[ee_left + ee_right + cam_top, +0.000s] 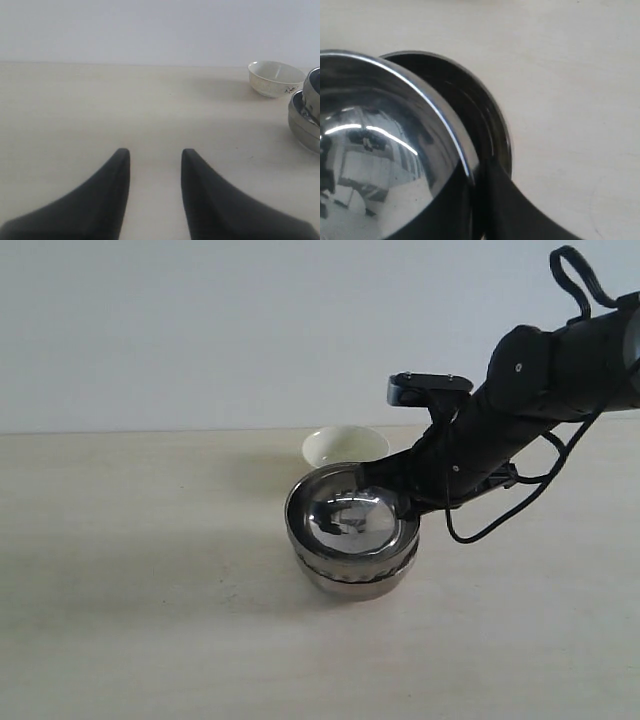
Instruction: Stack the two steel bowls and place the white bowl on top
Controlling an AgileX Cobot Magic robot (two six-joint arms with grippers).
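The smooth steel bowl [350,515] rests tilted in the mouth of the ribbed steel bowl [360,575], a little off centre. My right gripper [405,502] is shut on the smooth bowl's right rim, one finger inside and one outside. In the right wrist view the held bowl [380,150] fills the left of the frame, with the lower bowl's rim [470,110] showing behind it. Just behind the stack stands the white bowl [345,446], upright and apart from it. The left gripper [155,155] is open over bare table, far from the white bowl [275,78] and the stack [306,122].
The pale table [150,570] runs wide to the left and front of the bowls. A plain white wall [200,330] stands behind. The right arm and its cable [500,520] hang over the table's right side.
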